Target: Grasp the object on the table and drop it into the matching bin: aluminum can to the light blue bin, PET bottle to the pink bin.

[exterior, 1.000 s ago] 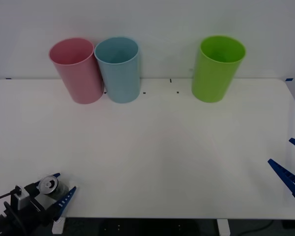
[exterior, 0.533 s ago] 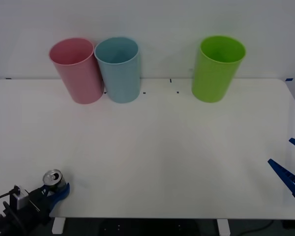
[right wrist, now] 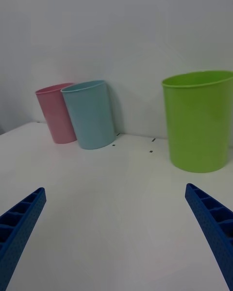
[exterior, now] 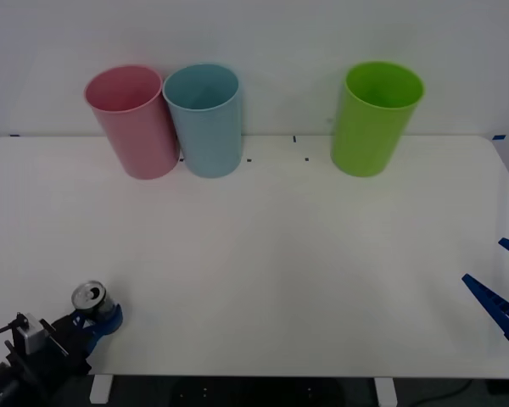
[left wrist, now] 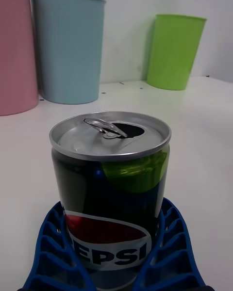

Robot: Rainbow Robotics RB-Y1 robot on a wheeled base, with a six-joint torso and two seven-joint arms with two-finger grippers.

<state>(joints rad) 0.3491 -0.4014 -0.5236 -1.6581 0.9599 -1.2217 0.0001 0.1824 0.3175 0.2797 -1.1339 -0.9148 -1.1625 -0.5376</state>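
- Small dark metal drinks can (exterior: 90, 297) with a silver pull-tab top stands upright near the front left corner of the large white table (exterior: 263, 254), well apart from the light blue plastic bin (exterior: 205, 119).
- Left gripper (exterior: 97, 320): blue fingers closed against the can's sides; lift-off apparently undeterminable.
- Right gripper (exterior: 502, 284): spread wide, holding nothing, at the table's right edge.

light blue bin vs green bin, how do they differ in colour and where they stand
The light blue bin is pale blue; the green bin is bright lime. The light blue bin stands on the left of the table's far edge, right beside the pink bin; the green bin stands alone, well off to the right. Both are tall, tapered, open-topped cups standing upright by the back wall.
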